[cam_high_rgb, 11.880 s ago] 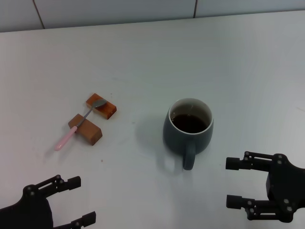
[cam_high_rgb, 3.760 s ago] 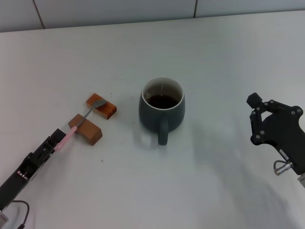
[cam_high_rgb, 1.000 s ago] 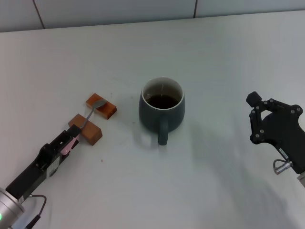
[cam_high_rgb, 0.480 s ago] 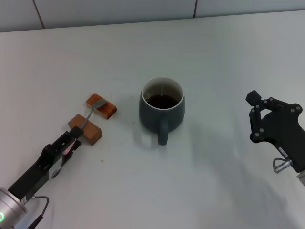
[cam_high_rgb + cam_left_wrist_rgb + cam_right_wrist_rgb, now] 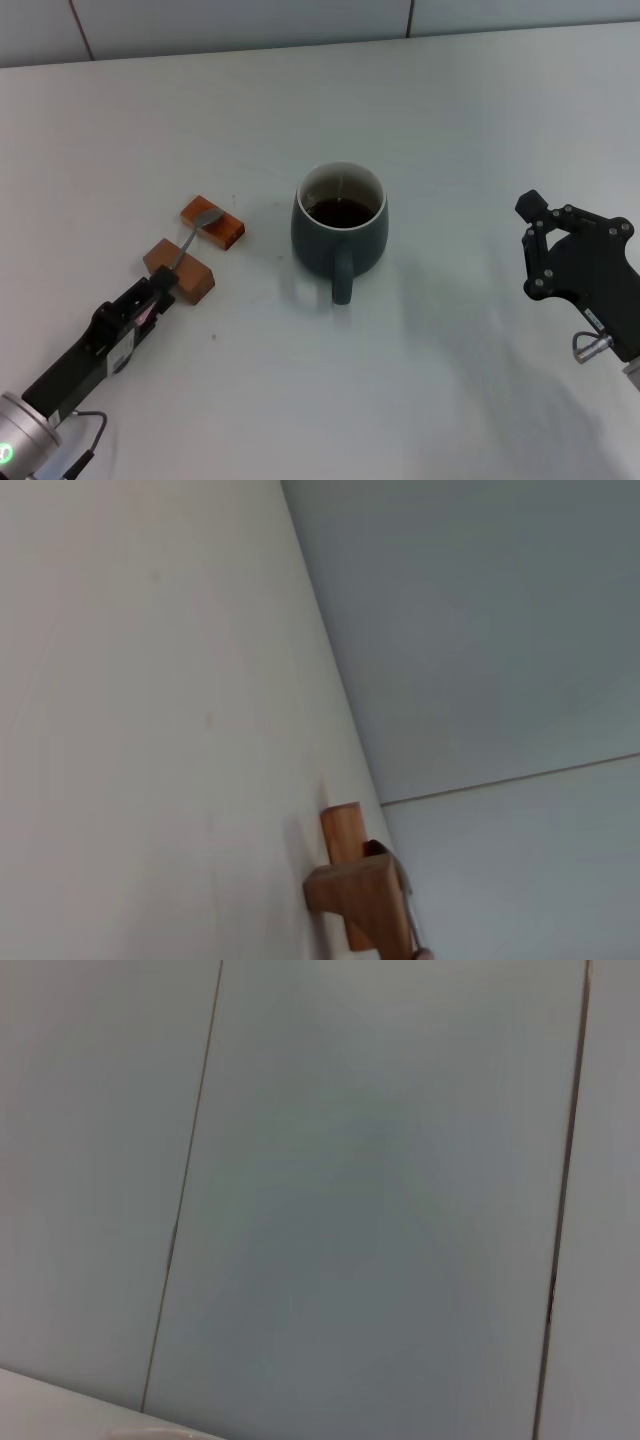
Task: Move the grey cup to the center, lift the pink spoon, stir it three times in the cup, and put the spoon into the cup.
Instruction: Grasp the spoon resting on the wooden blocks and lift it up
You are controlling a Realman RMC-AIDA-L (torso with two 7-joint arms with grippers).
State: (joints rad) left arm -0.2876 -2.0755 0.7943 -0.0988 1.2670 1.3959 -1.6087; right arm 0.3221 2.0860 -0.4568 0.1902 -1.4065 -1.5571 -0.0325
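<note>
The grey cup point(image 5: 340, 228) stands at the table's middle with dark liquid in it and its handle toward me. The pink spoon point(image 5: 190, 238) lies across two wooden blocks point(image 5: 196, 250), its silver bowl on the far block. My left gripper point(image 5: 158, 296) is low at the near block, open, with its jaws on either side of the pink handle, which is mostly hidden. The left wrist view shows the blocks point(image 5: 358, 890) and the spoon's stem point(image 5: 409, 925). My right gripper point(image 5: 535, 250) is shut and empty, raised to the right of the cup and apart from it.
The white table point(image 5: 450, 120) meets a tiled wall point(image 5: 250, 20) at the back. The right wrist view shows mostly wall tiles point(image 5: 380, 1160), with a bit of the table and the cup's rim at the bottom left.
My left gripper has moved in and down to the spoon's handle at the near block. The spoon has not moved, but the cup is farther left and back, and the right arm has moved.
</note>
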